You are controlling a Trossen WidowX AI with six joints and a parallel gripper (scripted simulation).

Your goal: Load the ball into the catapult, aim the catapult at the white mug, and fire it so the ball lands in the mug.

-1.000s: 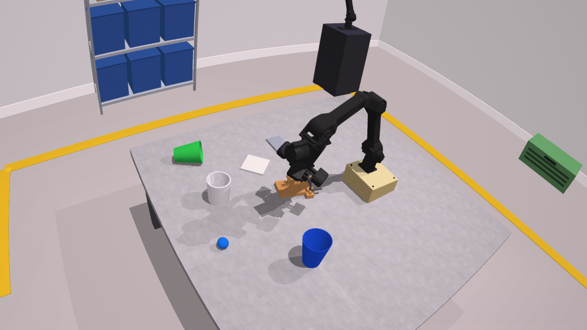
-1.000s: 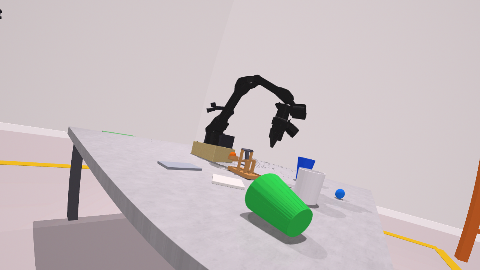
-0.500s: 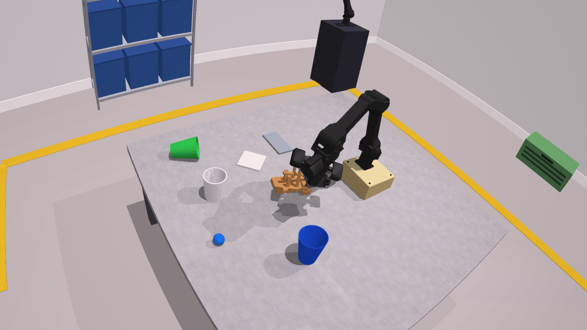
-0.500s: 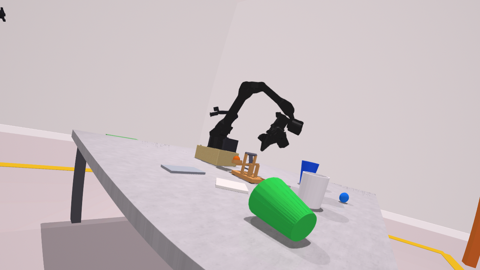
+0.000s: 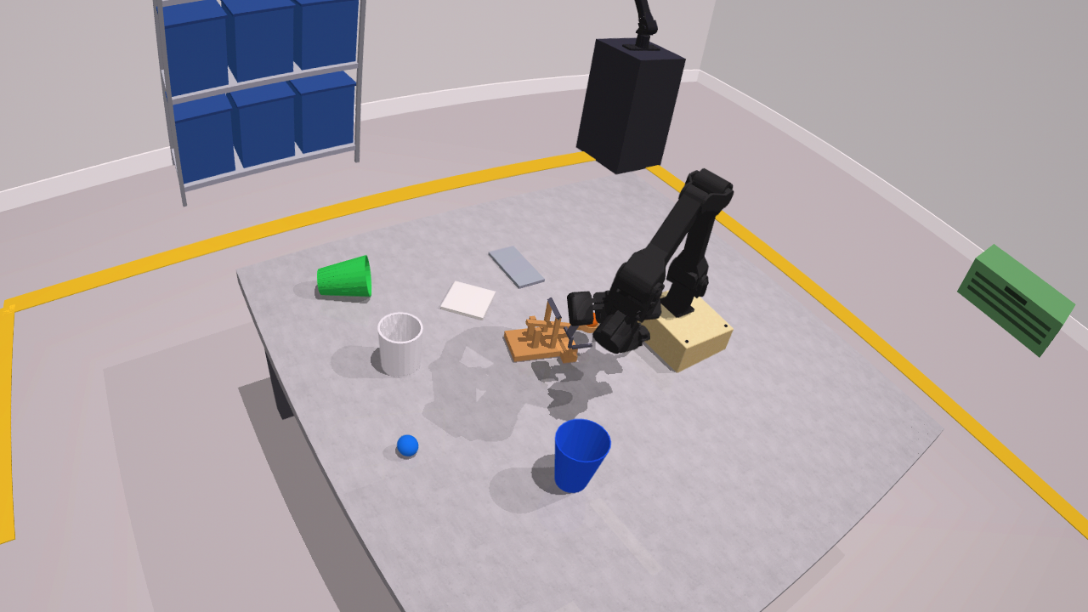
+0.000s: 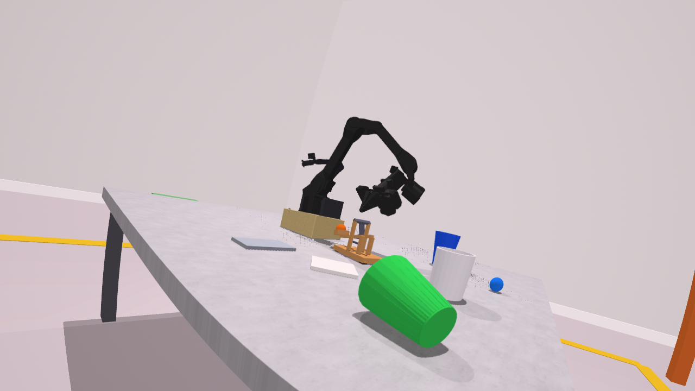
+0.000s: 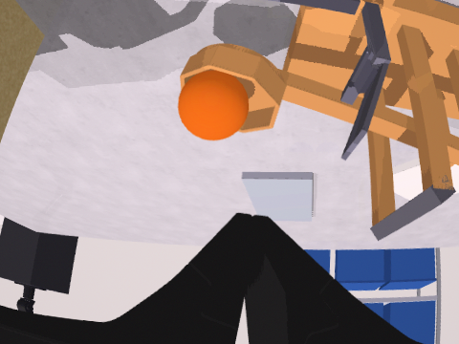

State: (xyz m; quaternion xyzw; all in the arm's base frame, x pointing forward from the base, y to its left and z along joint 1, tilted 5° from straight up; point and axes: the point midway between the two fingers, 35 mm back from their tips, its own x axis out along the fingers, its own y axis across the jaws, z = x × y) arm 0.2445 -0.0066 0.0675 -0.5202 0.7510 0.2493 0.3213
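The wooden catapult (image 5: 536,341) (image 6: 357,244) (image 7: 389,64) stands mid-table. An orange ball (image 7: 213,105) (image 6: 341,227) sits in the cup at the end of its throwing arm; in the top view the arm mostly hides the ball. My gripper (image 5: 597,338) (image 6: 361,193) (image 7: 249,229) is shut and empty. It hovers low, just beside and above the ball end of the catapult, not touching it. The white mug (image 5: 399,342) (image 6: 452,279) stands upright to the catapult's left in the top view.
A blue ball (image 5: 407,444) (image 6: 496,284) lies near the left edge in the top view. A blue cup (image 5: 580,455) (image 6: 446,241) stands upright. A green cup (image 5: 346,276) (image 6: 405,301) lies on its side. A white slab (image 5: 467,298) (image 6: 334,266) and a grey slab (image 5: 515,266) (image 6: 263,243) lie flat. The arm's tan base box (image 5: 696,335) (image 6: 305,222) is close by.
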